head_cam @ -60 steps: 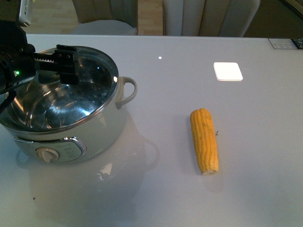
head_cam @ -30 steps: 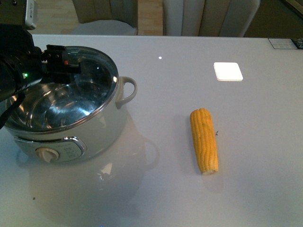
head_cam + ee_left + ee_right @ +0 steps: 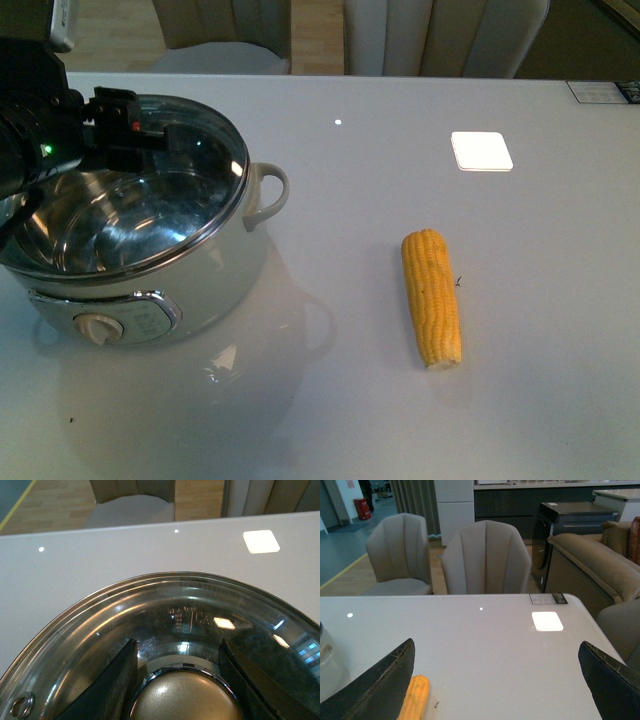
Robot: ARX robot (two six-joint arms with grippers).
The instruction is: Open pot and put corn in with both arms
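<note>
The white pot [image 3: 215, 275] stands at the table's left, its dial panel [image 3: 105, 322] facing me. Its glass pot lid [image 3: 190, 190] with a steel rim sits tilted over the opening. My left gripper [image 3: 130, 135] is shut on the lid's knob. In the left wrist view the brass-coloured knob [image 3: 185, 700] is clamped between the black fingers [image 3: 107, 690] of the left gripper [image 3: 182, 680]. The yellow corn [image 3: 432, 298] lies on the table right of the pot, pale cut end towards me. In the right wrist view my right gripper [image 3: 495, 680] hangs open above the table, with the corn [image 3: 415, 697] beside one finger.
A bright white square patch [image 3: 481, 151] shows on the table [image 3: 330, 400] at the back right. A small label [image 3: 600, 92] lies at the far right corner. Grey chairs [image 3: 440, 35] stand beyond the far edge. The pot's loop handle [image 3: 268, 195] points towards the corn.
My left gripper has shifted a little left and up with the lid in its grip, tilting the lid. The corn has not moved.
</note>
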